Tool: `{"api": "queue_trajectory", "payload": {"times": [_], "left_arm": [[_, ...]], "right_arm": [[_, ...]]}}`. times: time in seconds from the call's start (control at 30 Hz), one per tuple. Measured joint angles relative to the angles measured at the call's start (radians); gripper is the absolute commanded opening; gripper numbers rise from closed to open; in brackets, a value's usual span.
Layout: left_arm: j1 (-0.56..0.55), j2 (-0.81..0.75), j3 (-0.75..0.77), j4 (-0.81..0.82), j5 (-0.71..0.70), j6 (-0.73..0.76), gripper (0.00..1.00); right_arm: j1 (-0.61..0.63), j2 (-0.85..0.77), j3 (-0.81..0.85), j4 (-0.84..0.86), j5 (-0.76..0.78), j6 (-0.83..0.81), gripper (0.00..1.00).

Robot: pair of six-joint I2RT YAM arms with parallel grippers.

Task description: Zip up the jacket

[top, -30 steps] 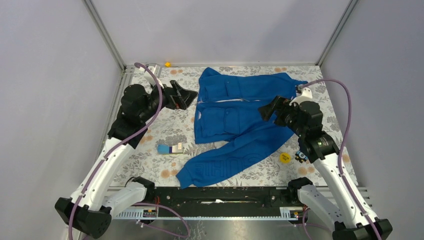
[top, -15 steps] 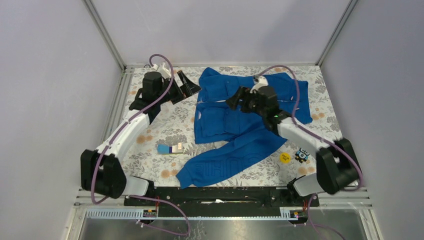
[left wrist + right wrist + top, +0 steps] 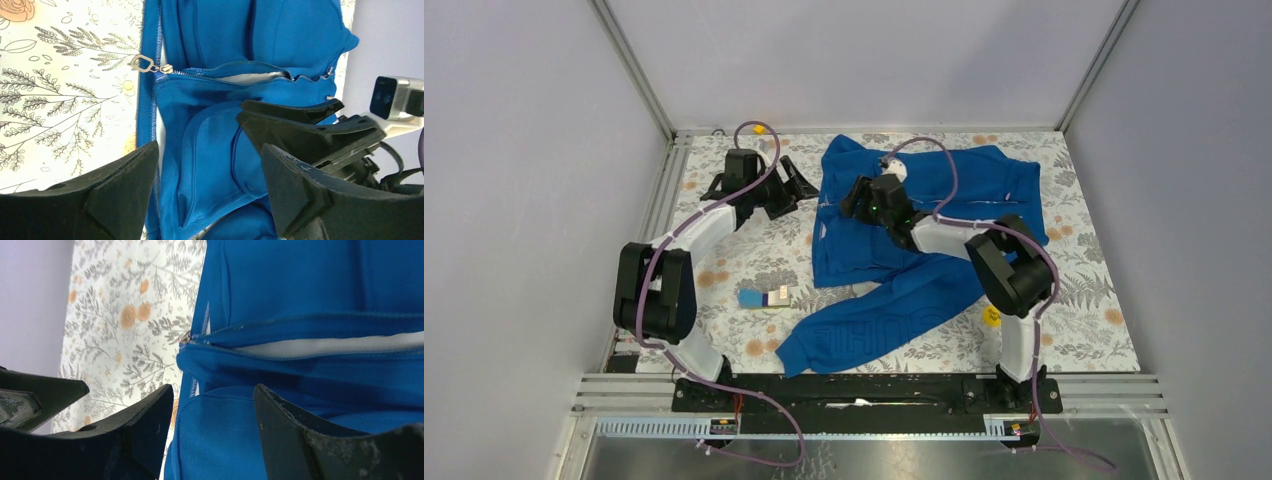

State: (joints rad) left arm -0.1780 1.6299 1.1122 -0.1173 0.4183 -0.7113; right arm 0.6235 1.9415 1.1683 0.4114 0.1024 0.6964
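Where both arms (image 3: 692, 228) (image 3: 944, 238) converge (jaws parted), jacket (image 3: 869, 252) lies.

The jacket (image 3: 864, 250) lies spread flat on the floral counter (image 3: 754, 250), collar toward the right, one sleeve angled down toward the near edge. The left gripper (image 3: 802, 186) is over the counter just beside the jacket's left hem, and the right gripper (image 3: 852, 200) is over the jacket front close to that hem; contact cannot be determined for either. A small blue-and-white block (image 3: 764, 297) lies left of the sleeve, apart from the jacket.
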Motion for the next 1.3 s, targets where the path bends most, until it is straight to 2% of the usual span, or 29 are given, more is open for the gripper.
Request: {"api": "queue_trajectory", "payload": {"times": [0.2, 0.37, 0.5, 0.6, 0.67, 0.73, 0.83, 1.03, 1.2, 1.3], "left_arm": [[0.006, 0.054, 0.000, 0.021, 0.008, 0.015, 0.64], [0.027, 0.116, -0.010, 0.091, 0.057, -0.019, 0.51], [0.035, 0.186, -0.011, 0.124, 0.102, -0.041, 0.45], [0.035, 0.209, -0.029, 0.153, 0.133, -0.055, 0.46], [0.035, 0.225, -0.043, 0.194, 0.158, -0.073, 0.45], [0.035, 0.248, -0.043, 0.228, 0.180, -0.085, 0.46], [0.035, 0.290, -0.053, 0.303, 0.206, -0.107, 0.51], [0.035, 0.343, -0.080, 0.386, 0.235, -0.135, 0.60], [0.035, 0.366, -0.079, 0.425, 0.259, -0.137, 0.58], [0.035, 0.389, -0.072, 0.444, 0.278, -0.145, 0.53]], "right_arm": [[0.070, 0.096, 0.043, -0.029, 0.059, -0.013, 0.69], [0.093, 0.109, 0.041, -0.053, 0.066, -0.064, 0.47], [0.095, 0.108, -0.025, 0.014, 0.034, -0.092, 0.36], [0.091, 0.097, -0.097, 0.117, -0.012, -0.097, 0.23], [0.090, 0.090, -0.137, 0.177, -0.064, -0.082, 0.19], [0.090, 0.090, -0.168, 0.232, -0.098, -0.053, 0.18], [0.090, 0.090, -0.238, 0.336, -0.145, 0.013, 0.16], [0.090, 0.090, -0.281, 0.441, -0.195, 0.079, 0.16], [0.090, 0.090, -0.323, 0.514, -0.212, 0.115, 0.16], [0.090, 0.090, -0.350, 0.560, -0.227, 0.140, 0.15]]}}
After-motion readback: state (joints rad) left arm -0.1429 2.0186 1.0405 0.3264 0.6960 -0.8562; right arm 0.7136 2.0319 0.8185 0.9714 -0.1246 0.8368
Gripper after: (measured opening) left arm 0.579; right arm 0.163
